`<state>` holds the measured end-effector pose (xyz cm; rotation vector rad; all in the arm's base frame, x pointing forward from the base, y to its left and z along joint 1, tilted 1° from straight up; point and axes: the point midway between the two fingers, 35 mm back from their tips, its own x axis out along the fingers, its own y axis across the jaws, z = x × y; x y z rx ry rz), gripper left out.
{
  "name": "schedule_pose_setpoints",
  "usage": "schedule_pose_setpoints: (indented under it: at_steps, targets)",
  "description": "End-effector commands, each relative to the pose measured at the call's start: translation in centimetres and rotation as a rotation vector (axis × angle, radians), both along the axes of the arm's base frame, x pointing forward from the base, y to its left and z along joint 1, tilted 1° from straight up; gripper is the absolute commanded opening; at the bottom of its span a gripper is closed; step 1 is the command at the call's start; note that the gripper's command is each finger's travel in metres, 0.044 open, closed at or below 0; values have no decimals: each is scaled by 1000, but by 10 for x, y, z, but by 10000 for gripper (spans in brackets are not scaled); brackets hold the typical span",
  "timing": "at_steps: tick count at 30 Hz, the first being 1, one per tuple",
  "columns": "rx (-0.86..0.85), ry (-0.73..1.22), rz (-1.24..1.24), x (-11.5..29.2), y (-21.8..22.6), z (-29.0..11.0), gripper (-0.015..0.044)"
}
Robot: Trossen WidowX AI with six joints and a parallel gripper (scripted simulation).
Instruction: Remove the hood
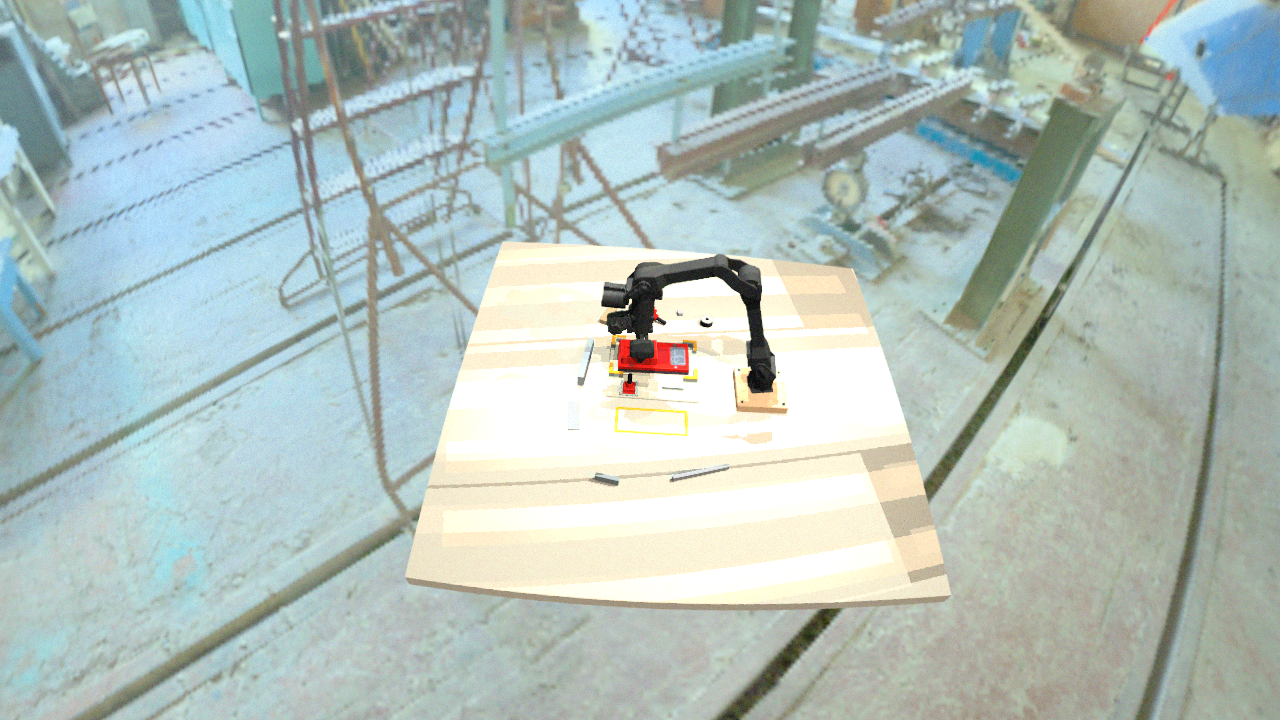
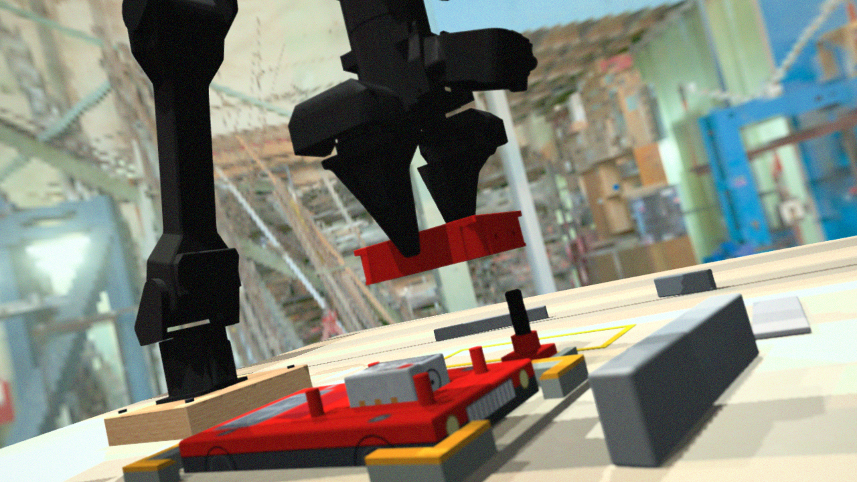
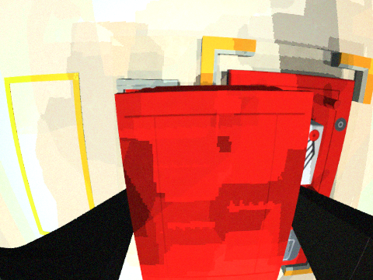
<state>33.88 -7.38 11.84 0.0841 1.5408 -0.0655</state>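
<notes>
Looking down from the top view, the black arm [image 1: 750,304] is seen arching from its wooden base [image 1: 760,394] over the toy car [image 1: 657,355], with the yellow marked area [image 1: 650,421] lying on the table [image 1: 680,528] just in front of the car. The hand [image 1: 637,351] is hard to make out at this size.

From the exterior view, the hand [image 2: 428,236] is seen clamped on the red hood [image 2: 440,246], which is held in the air, well above the car [image 2: 359,419] and slightly tilted. A grey block [image 2: 673,377] lies beside the car.

Through the wrist view, the hood [image 3: 214,183] fills the middle between the two dark fingers. The yellow outline [image 3: 49,151] is seen to its left, the car [image 3: 326,124] to its right.
</notes>
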Motion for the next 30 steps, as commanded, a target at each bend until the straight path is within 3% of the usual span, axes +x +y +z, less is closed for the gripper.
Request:
schedule_pose_setpoints:
  at_steps: [1,30]
  targets:
    - [3,-9,4,2,16,3,0]
    - [16,-2,-35,-14,139,8,0]
